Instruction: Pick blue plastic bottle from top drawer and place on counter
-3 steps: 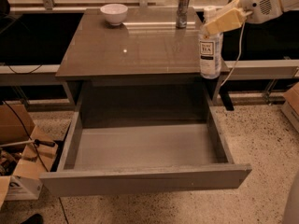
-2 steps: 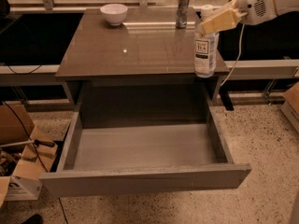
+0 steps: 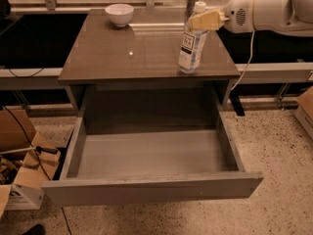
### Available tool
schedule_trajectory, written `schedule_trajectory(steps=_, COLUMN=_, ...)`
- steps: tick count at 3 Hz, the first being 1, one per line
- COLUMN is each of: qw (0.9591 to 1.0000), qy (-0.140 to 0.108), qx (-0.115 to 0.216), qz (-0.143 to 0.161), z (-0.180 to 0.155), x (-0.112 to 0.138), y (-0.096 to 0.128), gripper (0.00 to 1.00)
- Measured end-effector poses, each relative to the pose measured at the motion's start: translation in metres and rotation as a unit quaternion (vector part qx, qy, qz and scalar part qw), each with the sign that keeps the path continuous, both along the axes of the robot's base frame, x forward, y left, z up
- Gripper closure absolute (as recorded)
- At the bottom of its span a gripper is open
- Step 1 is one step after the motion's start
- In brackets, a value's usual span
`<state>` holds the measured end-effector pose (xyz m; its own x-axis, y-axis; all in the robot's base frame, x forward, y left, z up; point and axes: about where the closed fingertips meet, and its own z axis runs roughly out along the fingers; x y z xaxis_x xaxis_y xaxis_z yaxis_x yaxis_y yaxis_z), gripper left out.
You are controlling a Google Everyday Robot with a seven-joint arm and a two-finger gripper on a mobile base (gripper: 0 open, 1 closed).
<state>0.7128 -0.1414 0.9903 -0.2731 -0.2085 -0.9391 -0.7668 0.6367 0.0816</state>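
Note:
The blue plastic bottle (image 3: pixel 191 45), clear with a white cap and a white-and-dark label, stands slightly tilted on the counter (image 3: pixel 132 53) near its front right corner. My gripper (image 3: pixel 204 20) reaches in from the right and is shut on the bottle's neck just below the cap. The top drawer (image 3: pixel 151 186) is pulled fully open below the counter, and its light grey floor holds nothing.
A white bowl (image 3: pixel 119 13) sits at the counter's back left. A shiny metal can (image 3: pixel 191 1) stands at the back, just behind the bottle. Cardboard boxes (image 3: pixel 22 177) lie on the floor left of the drawer. Another box (image 3: pixel 305 109) is at the right edge.
My gripper has carried the bottle left from beside the counter's right edge to over the counter, and its base now rests on the tabletop.

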Motion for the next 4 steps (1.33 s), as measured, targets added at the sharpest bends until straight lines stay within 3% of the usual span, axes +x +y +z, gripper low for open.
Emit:
schedule_trajectory(steps=1, qw=0.9989, qy=-0.024, qx=0.011, qz=-0.039, z=0.005, x=0.028, y=0.005, gripper=0.81)
schedule_trajectory(steps=2, qw=0.9977, qy=-0.039, qx=-0.012, qz=-0.054, z=0.005, x=0.047, y=0.014, gripper=0.58)
schedule_trajectory(steps=4, qw=0.9955, qy=-0.025, qx=-0.072, qz=-0.058, z=-0.020, x=0.067, y=0.029, gripper=0.12)
